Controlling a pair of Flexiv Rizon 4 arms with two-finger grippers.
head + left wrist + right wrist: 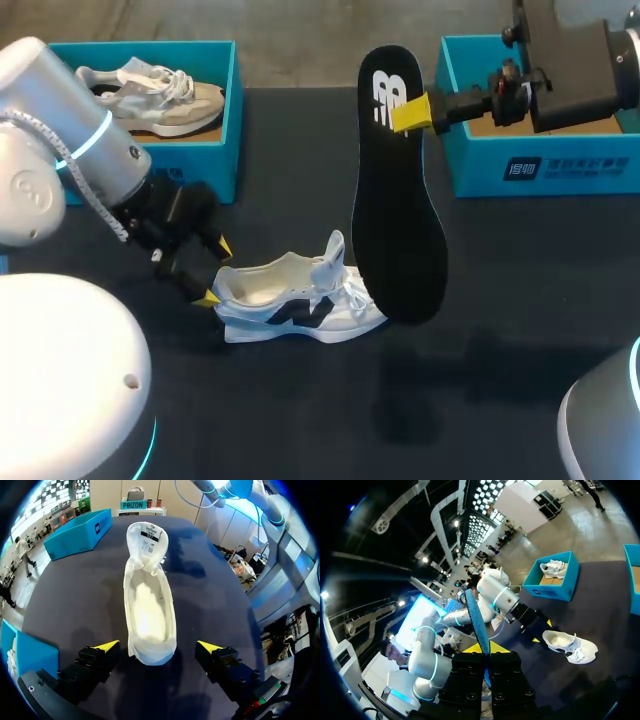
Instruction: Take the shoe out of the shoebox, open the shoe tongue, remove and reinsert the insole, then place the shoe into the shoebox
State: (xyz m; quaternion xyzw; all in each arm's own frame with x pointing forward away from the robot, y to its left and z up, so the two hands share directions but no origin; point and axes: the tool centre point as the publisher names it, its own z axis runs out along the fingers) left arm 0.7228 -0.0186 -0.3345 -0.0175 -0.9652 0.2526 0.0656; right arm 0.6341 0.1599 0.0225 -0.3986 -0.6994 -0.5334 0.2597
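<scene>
**Shoe on the table, insole held above it**

Shoe (295, 300) rests on the dark table (520, 330) near its middle, heel to the left and toe to the right. Its tongue (333, 258) is pulled up and forward, and the pale inside lies bare.

The left tool (212, 272) is at the heel end of the shoe and stands wide open. In the left wrist view its yellow-tipped fingers (107, 646) flank the heel of the shoe (149, 605), one on each side and just clear of it. The raised tongue (147, 540) shows at the far end.

The right tool (410, 113) is closed on the black insole (398, 200), gripping it near its heel end. From there the insole hangs lengthwise above the table, and its toe end stays well clear of the toe of the shoe. The two do not touch. In the right wrist view the insole (477, 625) shows edge-on, pinched between the fingers of that tool (487, 652), with the shoe (570, 646) on the table well beyond it.

At the far left of the table the left shoebox (225, 120), turquoise, holds a second shoe (150, 95). At the far right the right shoebox (540, 165), also turquoise, lies partly under the right arm.
</scene>
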